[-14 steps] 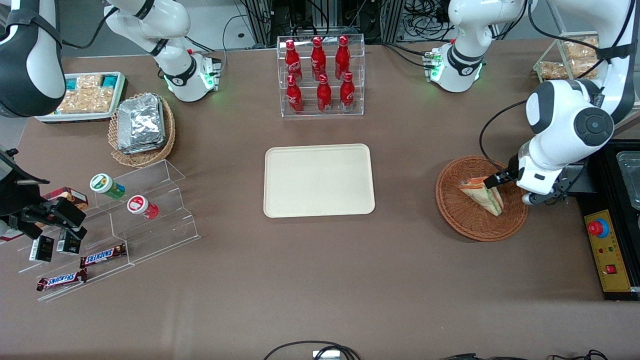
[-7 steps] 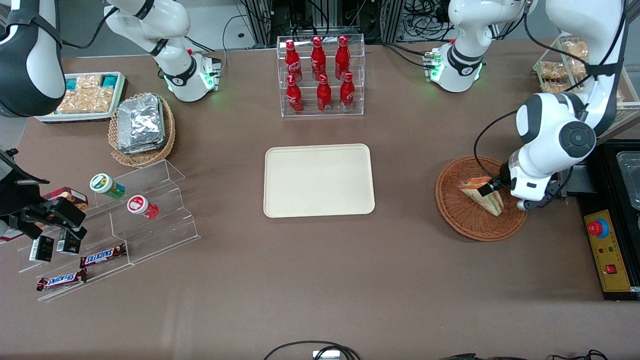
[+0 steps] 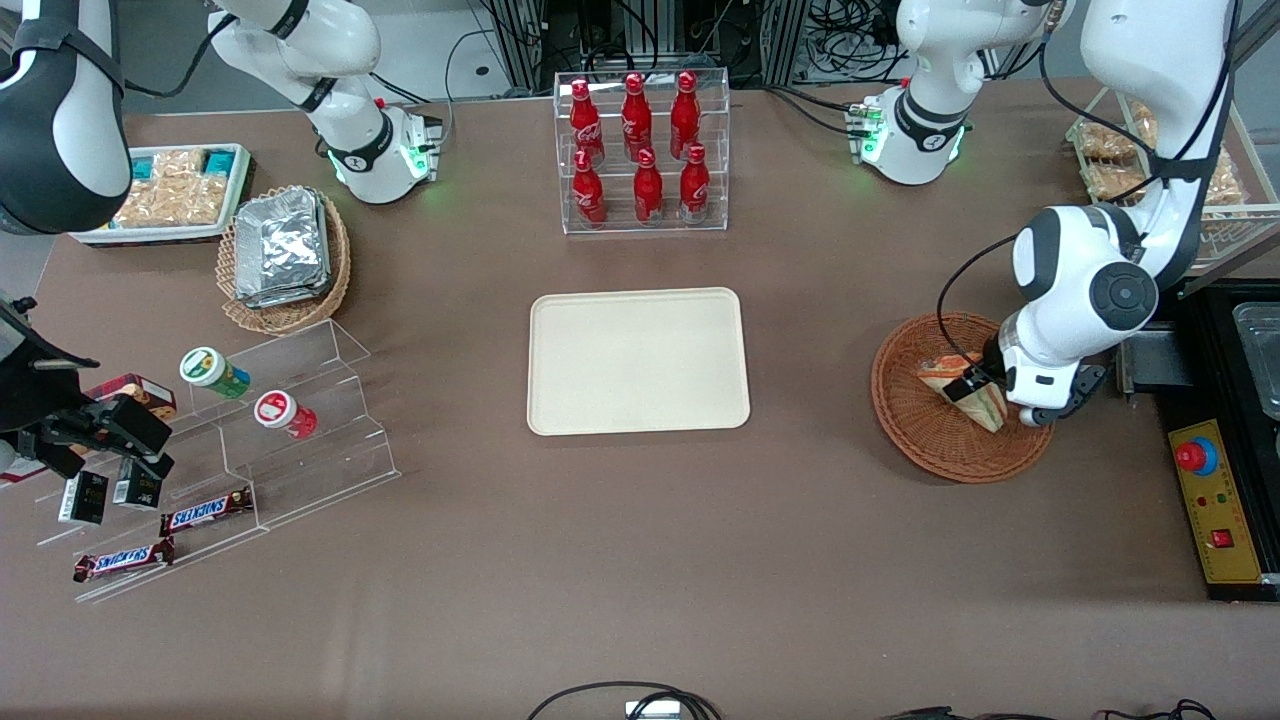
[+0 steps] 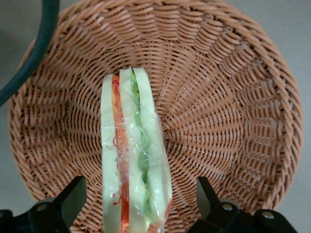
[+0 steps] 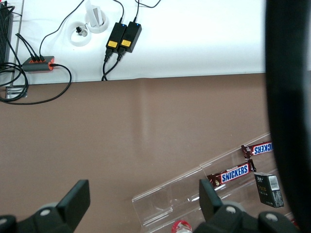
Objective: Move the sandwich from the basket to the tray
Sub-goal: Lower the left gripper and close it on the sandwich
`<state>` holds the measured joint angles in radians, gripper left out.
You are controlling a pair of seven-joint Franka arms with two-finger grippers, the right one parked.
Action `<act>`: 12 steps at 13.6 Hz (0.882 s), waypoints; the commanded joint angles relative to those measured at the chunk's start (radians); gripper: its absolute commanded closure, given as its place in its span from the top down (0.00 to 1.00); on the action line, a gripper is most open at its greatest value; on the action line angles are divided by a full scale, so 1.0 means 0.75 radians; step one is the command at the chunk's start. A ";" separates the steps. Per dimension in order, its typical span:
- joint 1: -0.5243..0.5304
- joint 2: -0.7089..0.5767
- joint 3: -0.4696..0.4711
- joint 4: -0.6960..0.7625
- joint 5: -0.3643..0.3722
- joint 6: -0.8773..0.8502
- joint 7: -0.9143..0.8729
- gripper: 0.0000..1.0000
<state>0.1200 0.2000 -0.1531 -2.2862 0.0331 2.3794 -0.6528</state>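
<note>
The sandwich, a wrapped wedge of pale bread with orange-red and green layers, lies in the reddish-brown wicker basket toward the working arm's end of the table. My gripper hangs low over the basket, open, with one finger on each side of the sandwich's wide end and a gap between each finger and the bread. The cream-beige tray sits empty at the table's middle, well apart from the basket.
A clear rack of red bottles stands farther from the front camera than the tray. A tan basket of foil packets, a clear stepped stand with jars and chocolate bars lie toward the parked arm's end. A black control box sits beside the basket.
My gripper has lowered over the sandwich, so its fingers now straddle the sandwich. The sandwich and basket have stayed in place.
</note>
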 commanded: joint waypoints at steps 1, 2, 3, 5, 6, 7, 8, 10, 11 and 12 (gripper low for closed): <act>-0.011 0.034 0.008 -0.020 0.030 0.065 -0.062 1.00; -0.011 0.050 0.008 -0.020 0.036 0.071 -0.066 1.00; -0.009 0.058 0.010 -0.020 0.052 0.073 -0.068 1.00; -0.003 0.071 0.010 -0.020 0.058 0.077 -0.068 0.91; 0.000 0.075 0.010 -0.020 0.058 0.084 -0.068 0.62; 0.002 0.077 0.010 -0.020 0.058 0.084 -0.068 0.25; 0.004 0.077 0.012 -0.018 0.058 0.084 -0.068 0.03; 0.006 0.063 0.018 -0.012 0.058 0.069 -0.066 0.00; 0.004 0.044 0.018 -0.005 0.058 0.051 -0.064 0.00; 0.006 0.024 0.016 0.009 0.058 0.002 -0.062 0.00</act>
<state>0.1231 0.2523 -0.1440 -2.2916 0.0573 2.4222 -0.6821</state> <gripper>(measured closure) 0.634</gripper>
